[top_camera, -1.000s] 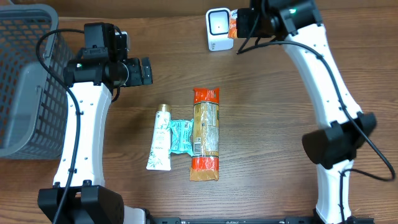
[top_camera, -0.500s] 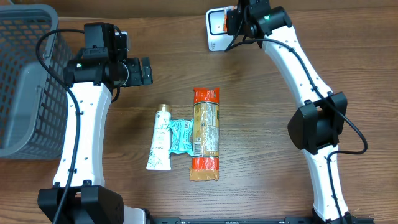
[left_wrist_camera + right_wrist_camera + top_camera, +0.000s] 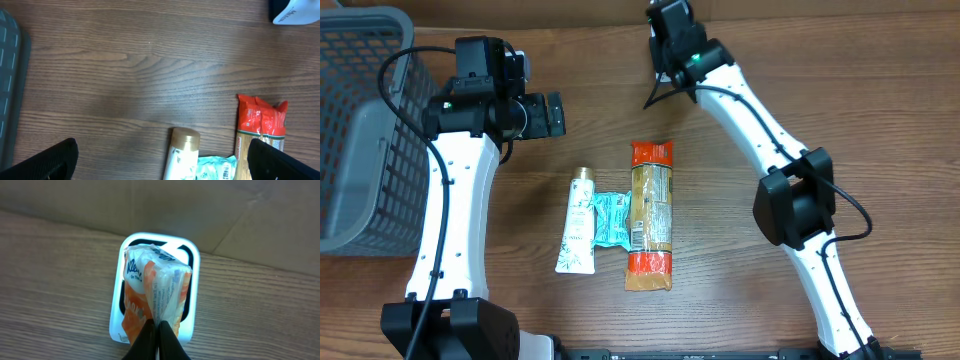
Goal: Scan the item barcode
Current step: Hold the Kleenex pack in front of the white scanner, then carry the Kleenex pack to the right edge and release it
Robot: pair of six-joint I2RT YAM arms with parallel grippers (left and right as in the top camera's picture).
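Grey mesh basket [image 3: 350, 60], white tube [image 3: 577, 222], teal packet [image 3: 610, 218], orange-ended noodle pack [image 3: 650, 215], wooden table [image 3: 720, 280]

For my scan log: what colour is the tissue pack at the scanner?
The tissue pack is orange and white; best in right wrist view.

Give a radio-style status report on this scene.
Left fingers open, empty. Right fingers shut on orange-and-white plastic tissue pack, over white rectangular scanner. Nothing blocking between them.
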